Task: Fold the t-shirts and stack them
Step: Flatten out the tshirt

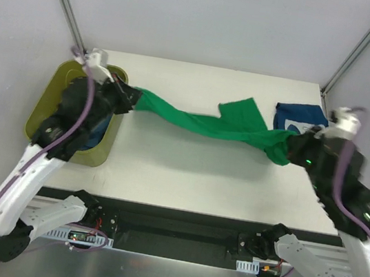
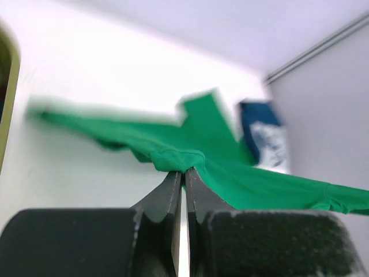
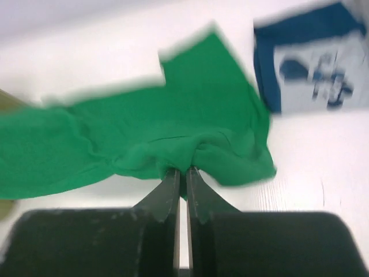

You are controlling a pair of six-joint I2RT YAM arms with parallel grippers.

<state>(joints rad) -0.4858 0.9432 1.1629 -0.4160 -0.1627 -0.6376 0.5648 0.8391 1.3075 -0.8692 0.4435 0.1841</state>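
The bright green t-shirt hangs stretched between my two grippers above the white table, one sleeve pointing to the back. My left gripper is shut on its left end, seen bunched at the fingertips in the left wrist view. My right gripper is shut on its right end, also seen bunched in the right wrist view. The navy t-shirt with a white print lies folded at the back right, beside the right gripper; it also shows in the right wrist view and the left wrist view.
The olive-green tub stands at the table's left edge, under my left arm, with dark blue cloth inside. The white table spreads below the shirt. Frame posts rise at both back corners.
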